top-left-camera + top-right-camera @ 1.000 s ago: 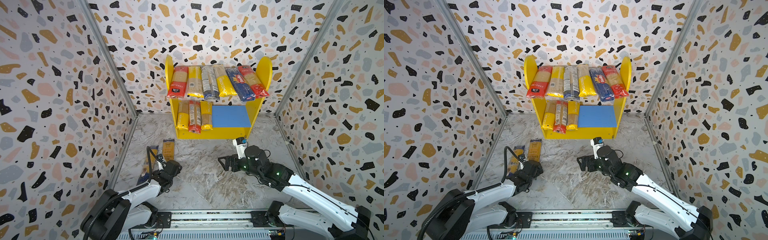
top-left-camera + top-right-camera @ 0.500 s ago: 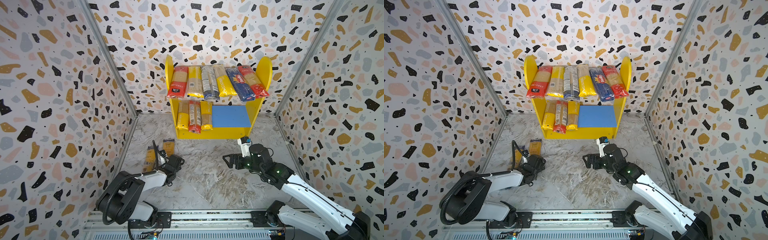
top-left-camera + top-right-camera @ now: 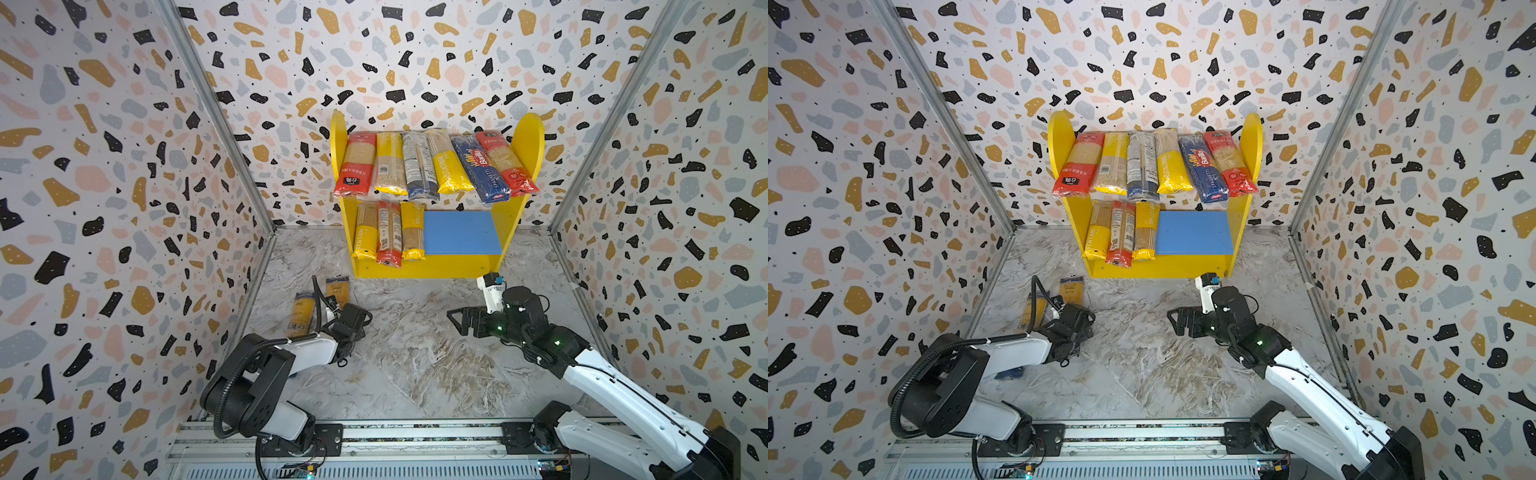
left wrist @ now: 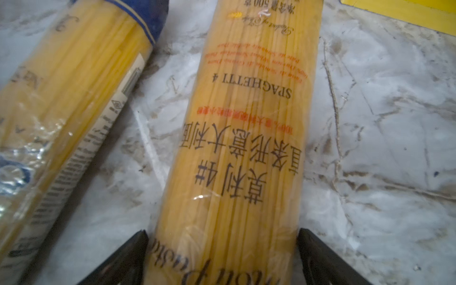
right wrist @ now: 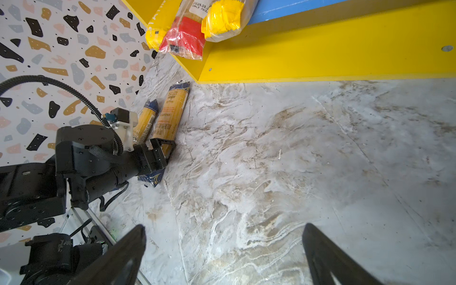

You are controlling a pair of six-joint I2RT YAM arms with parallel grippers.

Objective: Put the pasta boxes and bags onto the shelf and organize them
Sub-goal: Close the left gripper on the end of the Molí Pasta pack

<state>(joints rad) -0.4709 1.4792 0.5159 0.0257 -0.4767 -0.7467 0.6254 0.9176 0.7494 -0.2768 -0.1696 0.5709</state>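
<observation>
Pincer on L arm to start: L pincer [image 4: 223,237] stands wide, one black finger each side of the SPAGHETTI 4 pkt [image 4: 246,123], tips right at its edges, near the pkt's robot-side end. Pkt lies flat on the counter [image 4: 382,148]. It's clear film w/ dark blue ends. Long axis runs from the robot toward the shelf [image 3: 428,270], far end just short of the shelf's L front corner. Just beside it, on the side-wall side, lies the 2nd pkt [image 4: 61,98]: same kind, also flat, approx parallel but slightly splayed, w/ a strip of counter showing between them. So 2 pkts on counter.

R pincer [image 5: 224,227] is also wide, fingers spread over the counter in front of the shelf's R half. It points across toward the L arm, well apart from every pkt.

Shelf stands at the back wall, centre. Top tier has 6 pkts side by side, L to R in both top views: red, yellow/clear, dark grey-blue, yellow, Barilla pkt [image 3: 480,168], red. Long axes run front-to-back, near ends overhanging the front edge. The 2 on the R are skewed, near ends swung R. Lower tier has 3 pkts (yellow, red, yellow) packed at the L end, also front-to-back, ends past the edge. R part of the blue lower board [image 3: 461,232] shows beside them. Total 11 pkts: 9 on shelf, 2 on counter.
</observation>
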